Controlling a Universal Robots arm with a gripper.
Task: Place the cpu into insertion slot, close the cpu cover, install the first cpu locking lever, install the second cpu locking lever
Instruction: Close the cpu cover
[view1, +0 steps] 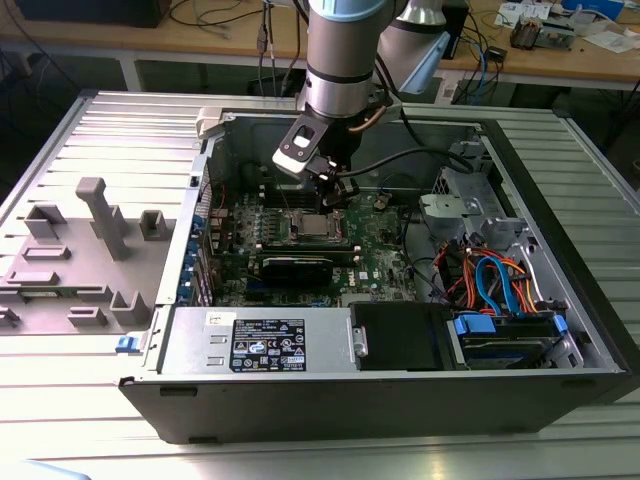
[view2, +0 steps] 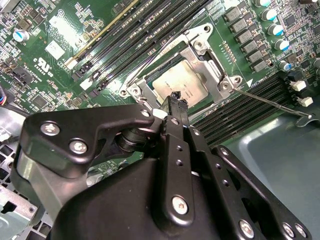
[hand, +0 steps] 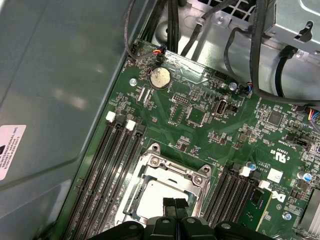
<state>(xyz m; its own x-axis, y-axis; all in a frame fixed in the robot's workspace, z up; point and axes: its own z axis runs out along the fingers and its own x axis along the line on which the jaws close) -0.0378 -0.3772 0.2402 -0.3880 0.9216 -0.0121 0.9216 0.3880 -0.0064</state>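
We see the tool (view1: 335, 192) hanging low inside an open computer case (view1: 560, 390) that lies on a ribbed metal surface (view1: 600, 170). In the exterior view it sits just above the far edge of the socket area on the green motherboard (view1: 385, 245).

In both wrist views its two black fingertips (hand: 169, 205) are pressed together with only a thin seam between them. We see nothing gripped there. The tips hover just over one edge of the cpu (view2: 182, 85), and we cannot tell whether they touch it.

The cpu lies flat in the insertion slot (hand: 132, 199), its dull silver top showing through the cut-out of the cpu cover (view2: 202, 52). The cover lies down around the chip, its metal frame bordering all sides.

In the second wrist view a thin wire locking lever (view2: 272, 103) juts away from one corner of the frame, out over the neighbouring memory slots (view2: 250, 112), ending in a hooked tip near the case wall. A second wire lever (view2: 150, 62) runs along the opposite side of the frame, and we cannot tell whether it is latched.

The first wrist view shows a coin cell battery (hand: 160, 78) on the board beyond the socket, with black cables (hand: 260, 45) above it. In the exterior view, a power supply (view1: 265, 340) fills the near side of the case, blue cables (view1: 495, 280) lie on the exterior view's right, and a grey plastic fixture (view1: 95, 215) rests on the surface on the exterior view's left.
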